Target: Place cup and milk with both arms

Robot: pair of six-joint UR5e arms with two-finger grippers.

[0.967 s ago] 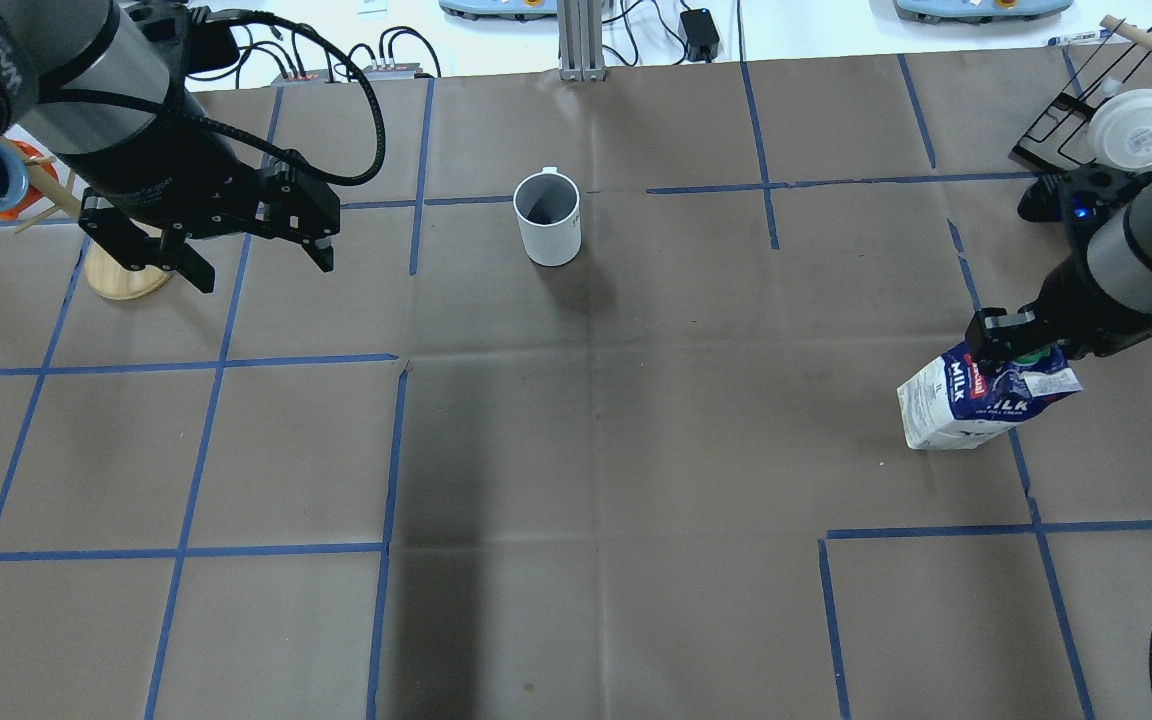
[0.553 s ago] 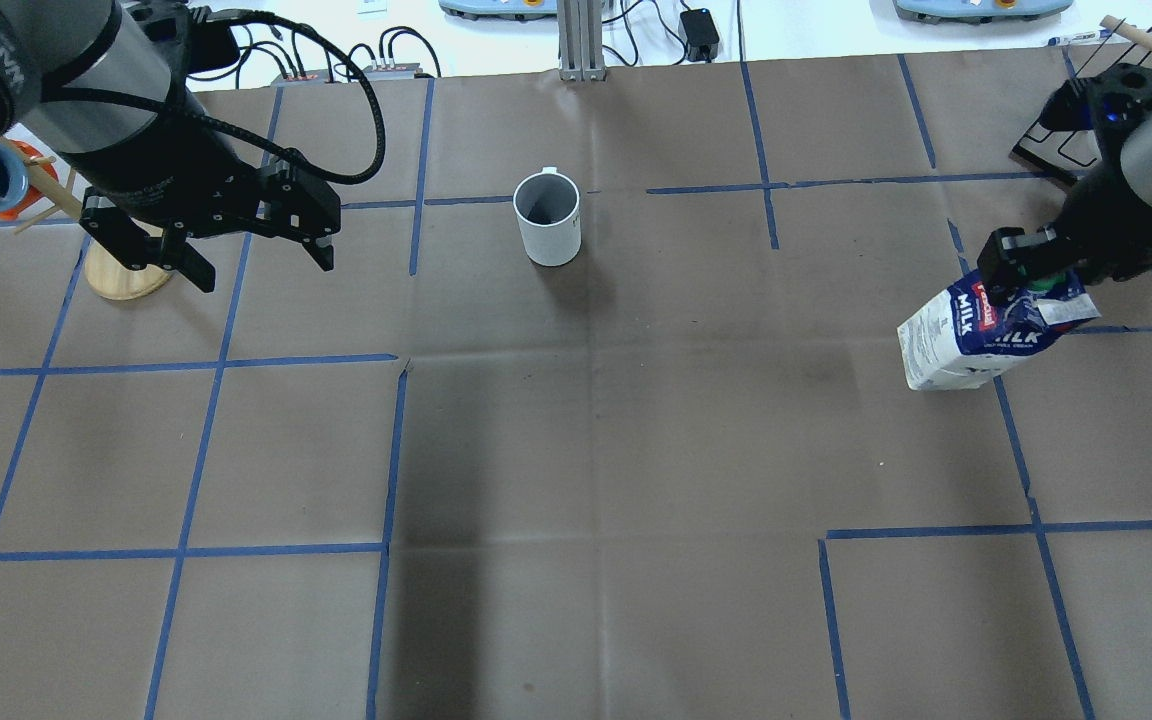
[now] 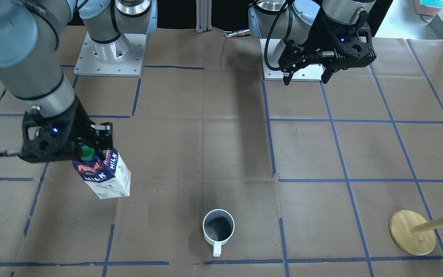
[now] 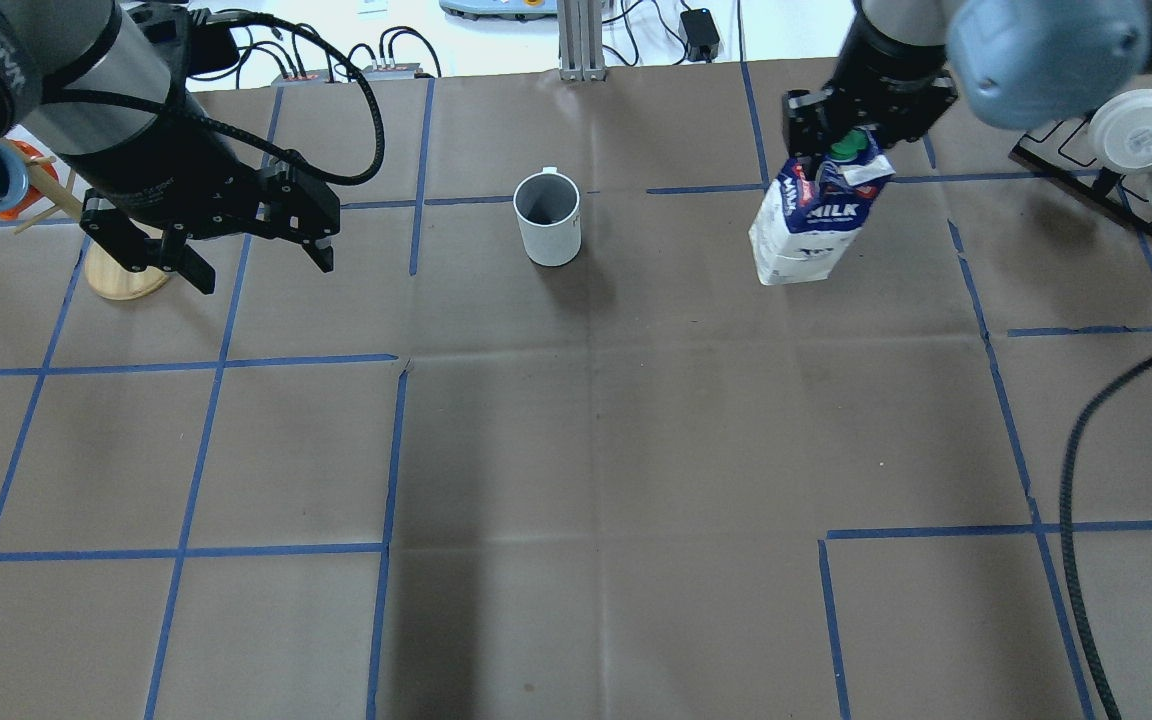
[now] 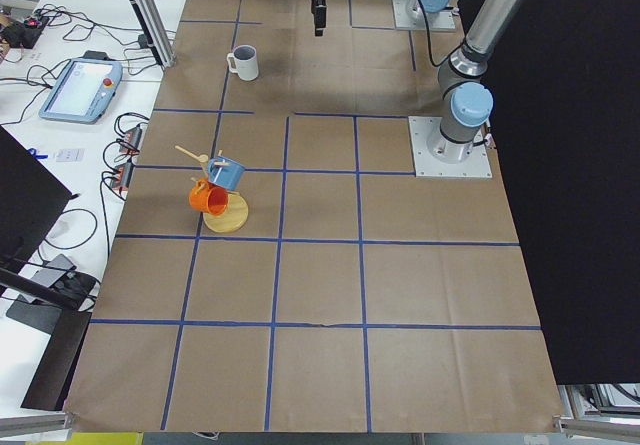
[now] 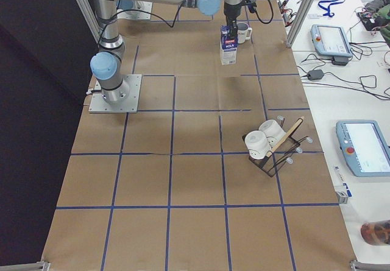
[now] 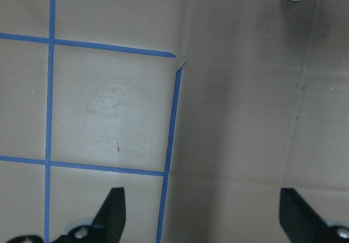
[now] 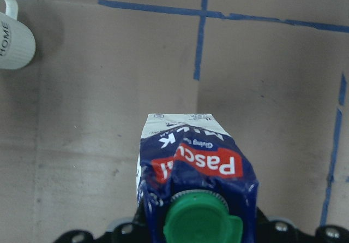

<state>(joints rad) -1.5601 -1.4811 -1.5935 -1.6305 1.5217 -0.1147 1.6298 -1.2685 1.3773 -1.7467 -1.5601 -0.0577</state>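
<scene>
Milk (image 4: 811, 225) hangs about upright from my right gripper (image 4: 848, 135), fingers clamped on its gable top, over the far part of the table (image 4: 636, 450) – right of the cup (image 4: 548, 220) and apart from it. I'd keep it level while lowering and release only once its base sits flat. My left gripper (image 4: 261, 268) hovers left of the cup, fingers apart. The front-facing view shows the cup's handle (image 3: 217, 250) pointing away from the robot – overhead, it barely shows.

Left gripper (image 4: 264, 272) hangs spread wide; right gripper (image 4: 844, 148) grips the milk (image 4: 804, 232).
</scene>
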